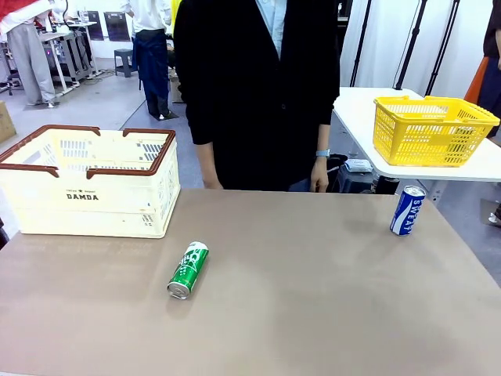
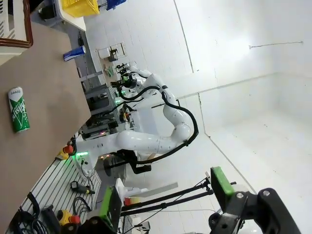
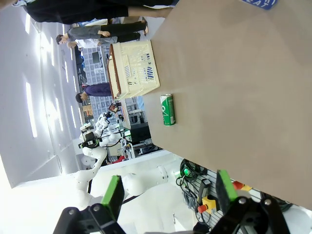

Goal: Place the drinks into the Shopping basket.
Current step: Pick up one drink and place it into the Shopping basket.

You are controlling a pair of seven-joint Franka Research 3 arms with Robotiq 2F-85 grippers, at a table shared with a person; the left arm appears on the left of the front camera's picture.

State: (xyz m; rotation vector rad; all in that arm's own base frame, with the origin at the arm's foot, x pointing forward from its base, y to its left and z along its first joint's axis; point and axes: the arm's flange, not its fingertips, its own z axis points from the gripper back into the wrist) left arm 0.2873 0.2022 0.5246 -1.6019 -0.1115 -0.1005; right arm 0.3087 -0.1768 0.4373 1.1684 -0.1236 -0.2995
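At the left end of the worktop (image 1: 313, 313) stands the cream shopping basket (image 1: 47, 211), with slotted walls and brown handles lying along its rim. From the front, nothing shows inside it. Its walls are tall, so a can carried too low would probably strike the rim, then slip or shove the basket.

Right of the basket and nearer the robot's side, the green can (image 1: 188, 270) lies on its side at a slant, white lettering up and one silver end toward the robot. A lying can rolls. If one finger touches first, it may run away across the worktop, and a grip taken along its length instead of across its body would likely fail.

Behind the middle, a person stands against the far edge with a hand (image 1: 319, 174) hanging close to the worktop. A wide swing could come near it.

Toward the far right corner the blue can (image 1: 407, 210) stands upright, blue with white lettering, well apart from the basket and near the edge. A nudge could tip it or push it off. The long carry across to the basket also gives a weak grip time to slip.

Beyond it, on a separate white table, sits a yellow basket (image 1: 430, 129), which would be the wrong place for the cans.

The left pincer (image 2: 165, 195) has its jaws wide apart and holds nothing, clear of the cans. The right pincer (image 3: 169, 191) is the same. Neither can is in the basket yet.
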